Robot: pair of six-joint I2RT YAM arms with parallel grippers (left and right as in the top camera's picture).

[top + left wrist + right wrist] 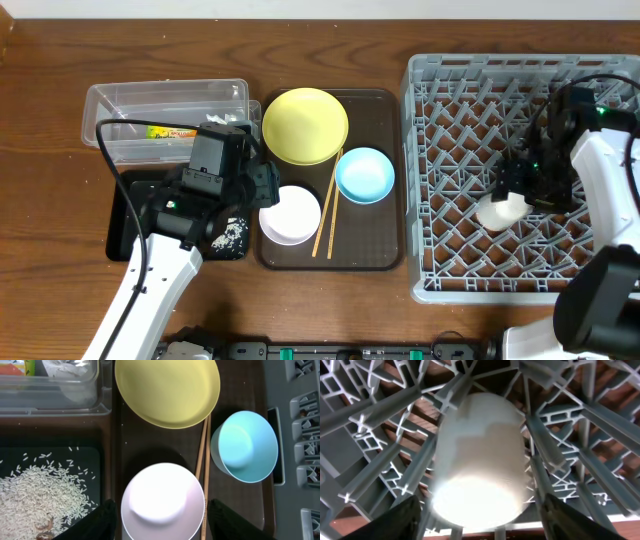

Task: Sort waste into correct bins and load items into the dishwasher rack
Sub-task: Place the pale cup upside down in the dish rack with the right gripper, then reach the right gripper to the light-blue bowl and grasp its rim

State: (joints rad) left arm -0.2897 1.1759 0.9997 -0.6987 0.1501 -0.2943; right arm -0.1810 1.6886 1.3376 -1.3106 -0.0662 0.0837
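Cup (480,460) in rack (413,180), rice (45,490) in black tray (92,460)

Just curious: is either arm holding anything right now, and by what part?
Nothing. Left gripper open above the white-pinkish bowl; right gripper open astride the cup.
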